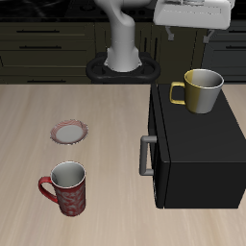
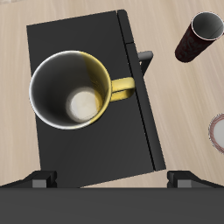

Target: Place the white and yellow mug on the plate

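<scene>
**Yellow mug waiting on black box, not yet gripped**

Black box (image 1: pixel 197 144) on wooden table (image 1: pixel 96 135). Yellow mug (image 1: pixel 199 90) upright on top, handle toward plate (image 1: pixel 68 132). Plate bare, well apart. Red mug (image 1: pixel 65 187) nearer front. Gripper (image 2: pixel 112 179) above mug, fingers apart, empty. Approach stage. Next, likely: descend, clamp rim, lift.

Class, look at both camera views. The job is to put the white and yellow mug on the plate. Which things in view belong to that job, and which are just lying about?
Belong to the job:
- white and yellow mug, standing on the black box
- plate, bare, on the table
- pincer, above the mug

Just lying about:
- red-patterned mug, near the table's front edge
- black box with a handle, which only carries the mug
</scene>
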You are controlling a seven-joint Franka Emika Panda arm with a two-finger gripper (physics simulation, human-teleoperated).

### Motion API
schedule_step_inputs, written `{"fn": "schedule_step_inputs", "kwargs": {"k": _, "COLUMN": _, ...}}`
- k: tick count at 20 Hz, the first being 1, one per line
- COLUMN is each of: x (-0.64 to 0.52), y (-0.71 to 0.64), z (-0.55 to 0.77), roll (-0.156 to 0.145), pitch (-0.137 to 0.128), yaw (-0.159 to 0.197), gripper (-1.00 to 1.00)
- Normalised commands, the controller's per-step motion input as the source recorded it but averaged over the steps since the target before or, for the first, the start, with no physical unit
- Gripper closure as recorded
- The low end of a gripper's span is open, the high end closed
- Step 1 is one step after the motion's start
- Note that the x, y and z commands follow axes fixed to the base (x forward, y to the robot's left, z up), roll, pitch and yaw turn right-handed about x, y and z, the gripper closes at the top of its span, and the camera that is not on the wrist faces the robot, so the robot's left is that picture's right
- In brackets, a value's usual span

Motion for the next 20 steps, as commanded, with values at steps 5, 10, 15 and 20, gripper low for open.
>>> {"fn": "schedule_step_inputs", "kwargs": {"k": 5, "x": 0.09, "y": 0.21, "z": 0.05, "roll": -0.005, "pitch": -0.041, "yaw": 0.003, "gripper": -1.00}}
{"fn": "schedule_step_inputs", "kwargs": {"k": 10, "x": 0.09, "y": 0.22, "z": 0.02, "roll": -0.010, "pitch": -0.005, "yaw": 0.019, "gripper": -1.00}}
{"fn": "schedule_step_inputs", "kwargs": {"k": 15, "x": 0.15, "y": 0.15, "z": 0.04, "roll": 0.027, "pitch": -0.014, "yaw": 0.085, "gripper": -1.00}}
{"fn": "schedule_step_inputs", "kwargs": {"k": 20, "x": 0.24, "y": 0.04, "z": 0.04, "roll": 0.002, "pitch": 0.018, "yaw": 0.017, "gripper": -1.00}}
